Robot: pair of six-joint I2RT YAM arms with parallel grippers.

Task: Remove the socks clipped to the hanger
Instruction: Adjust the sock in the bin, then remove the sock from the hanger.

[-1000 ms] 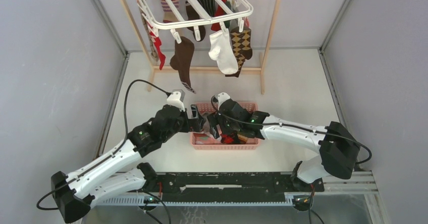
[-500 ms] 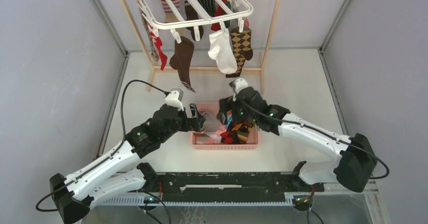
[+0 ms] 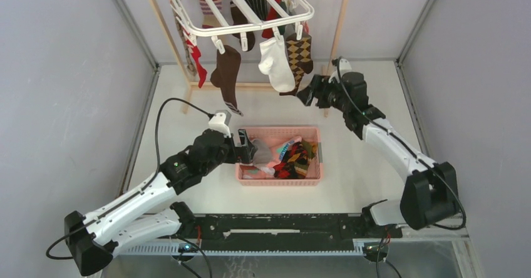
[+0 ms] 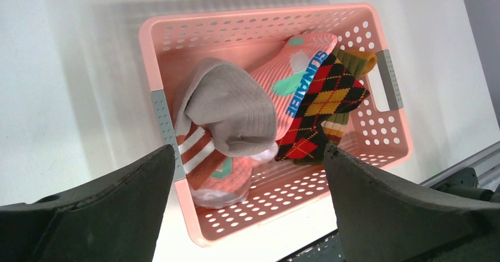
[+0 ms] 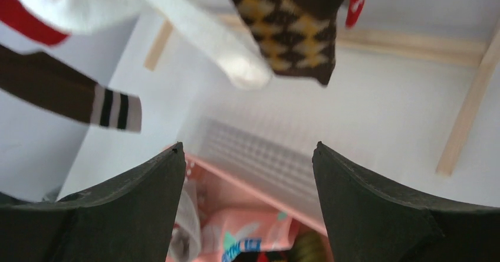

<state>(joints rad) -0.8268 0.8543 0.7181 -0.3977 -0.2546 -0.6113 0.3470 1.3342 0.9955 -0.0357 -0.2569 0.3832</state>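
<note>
Reaching toward the clipped socks (image 3: pixel 275 62) with your right hand (image 3: pixel 310 95).
From above, the hanger (image 3: pixel 206 30) holds them over the counter's (image 3: pixel 363 134) far side, and your left hand (image 3: pixel 250 151) hovers at the pink basket (image 3: pixel 278 181). Your left wrist view shows that hand spread wide and empty above loose socks in the basket. Your right wrist view shows spread, empty fingers (image 5: pixel 118 215) below the argyle sock (image 5: pixel 289 32).
</note>
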